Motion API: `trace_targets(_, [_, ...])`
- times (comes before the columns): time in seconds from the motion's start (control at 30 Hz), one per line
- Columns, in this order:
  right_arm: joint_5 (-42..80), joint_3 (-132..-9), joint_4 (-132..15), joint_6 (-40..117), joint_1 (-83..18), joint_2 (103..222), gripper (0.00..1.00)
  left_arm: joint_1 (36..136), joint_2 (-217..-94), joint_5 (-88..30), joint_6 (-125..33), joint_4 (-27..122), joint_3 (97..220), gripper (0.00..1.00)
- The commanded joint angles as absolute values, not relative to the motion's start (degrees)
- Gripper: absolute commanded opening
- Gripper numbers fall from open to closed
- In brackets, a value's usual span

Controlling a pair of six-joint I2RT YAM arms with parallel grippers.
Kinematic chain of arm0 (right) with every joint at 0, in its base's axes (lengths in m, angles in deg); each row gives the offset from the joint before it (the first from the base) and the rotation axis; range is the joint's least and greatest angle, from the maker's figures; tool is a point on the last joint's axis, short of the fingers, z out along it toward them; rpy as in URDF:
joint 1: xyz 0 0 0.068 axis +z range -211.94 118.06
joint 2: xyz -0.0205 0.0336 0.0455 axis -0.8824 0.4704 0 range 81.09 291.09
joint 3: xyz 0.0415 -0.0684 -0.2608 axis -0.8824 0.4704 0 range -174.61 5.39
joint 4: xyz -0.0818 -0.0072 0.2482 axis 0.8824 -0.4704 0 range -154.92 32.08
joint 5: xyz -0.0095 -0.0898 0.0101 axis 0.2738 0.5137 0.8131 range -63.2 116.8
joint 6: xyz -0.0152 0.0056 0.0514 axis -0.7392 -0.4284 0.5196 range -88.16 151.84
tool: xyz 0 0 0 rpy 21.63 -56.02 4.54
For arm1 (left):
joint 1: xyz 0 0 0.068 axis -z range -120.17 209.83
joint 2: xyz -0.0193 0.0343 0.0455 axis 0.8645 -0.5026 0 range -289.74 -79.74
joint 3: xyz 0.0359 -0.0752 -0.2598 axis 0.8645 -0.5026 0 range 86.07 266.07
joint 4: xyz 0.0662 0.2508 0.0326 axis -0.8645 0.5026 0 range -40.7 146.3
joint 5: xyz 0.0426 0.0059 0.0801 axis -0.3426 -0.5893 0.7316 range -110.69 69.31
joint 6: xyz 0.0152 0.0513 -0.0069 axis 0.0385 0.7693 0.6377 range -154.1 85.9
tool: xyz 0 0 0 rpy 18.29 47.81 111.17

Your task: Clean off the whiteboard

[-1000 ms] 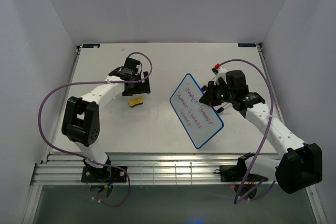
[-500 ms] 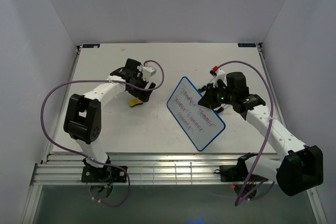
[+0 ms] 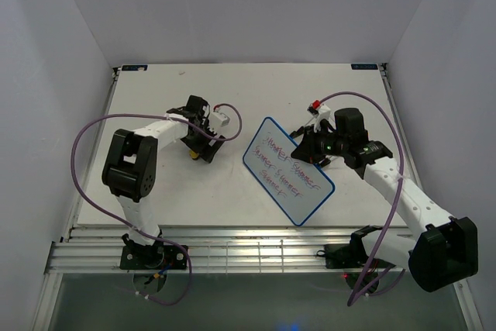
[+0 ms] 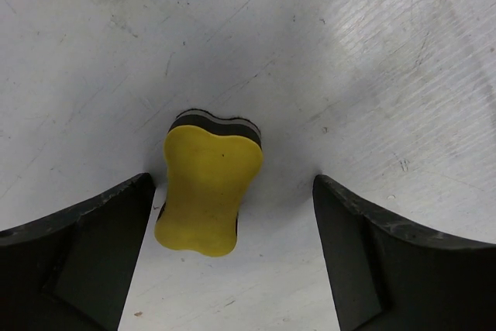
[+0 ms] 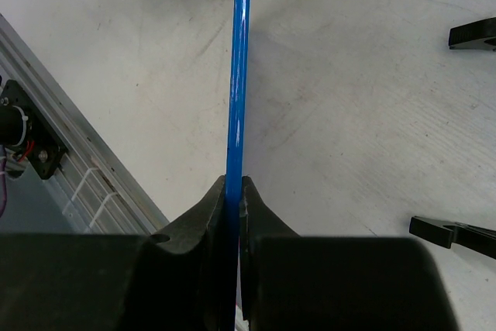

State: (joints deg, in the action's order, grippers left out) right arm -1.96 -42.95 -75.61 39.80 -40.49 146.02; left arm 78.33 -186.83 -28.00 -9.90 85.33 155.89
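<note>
Scuffed white table (image 3: 167, 195) with one sponge
The yellow sponge (image 4: 208, 187), dark underneath, lies flat on its left half; whether the tilted whiteboard (image 3: 288, 170) touches the top is unclear.

I log a small rectangular whiteboard (image 3: 288, 170), white with thin blue rim and red-purple handwritten lines, and a small yellow sponge (image 4: 208, 187), black-based.

Left arm (image 3: 151, 131) extends toward 1 o'clock; left end effector (image 4: 232, 191) points downward, fingers spread wide. Right arm (image 3: 403, 191) extends toward 10 o'clock; right end effector (image 5: 233, 191) is clamped on the whiteboard (image 3: 288, 170) rim.
</note>
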Motion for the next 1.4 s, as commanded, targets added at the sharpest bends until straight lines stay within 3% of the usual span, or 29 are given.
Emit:
trace_targets(0.0, [-3.2,-42.3,-71.5,36.8,-40.2,144.0,0.08,78.0,-188.2,-27.5,-9.5,86.0,157.5,0.93])
trace_targets(0.1, [-3.3,-42.3,-71.4,36.8,-40.2,144.3,0.08,78.0,-188.0,-27.5,-10.8,86.0,158.2,0.86])
trace_targets(0.37, [-3.7,-42.2,-71.5,36.6,-40.2,145.1,0.08,77.9,-187.8,-26.4,-11.6,84.5,157.9,0.79])
trace_targets(0.53, [-4.4,-42.1,-71.6,36.5,-40.2,145.7,0.08,77.8,-187.3,-26.3,-12.2,84.4,158.1,0.66])
trace_targets(1.37, [-6.2,-42.2,-71.3,36.2,-40.1,147.4,0.08,77.8,-184.9,-24.6,-13.9,84.0,158.7,0.72])
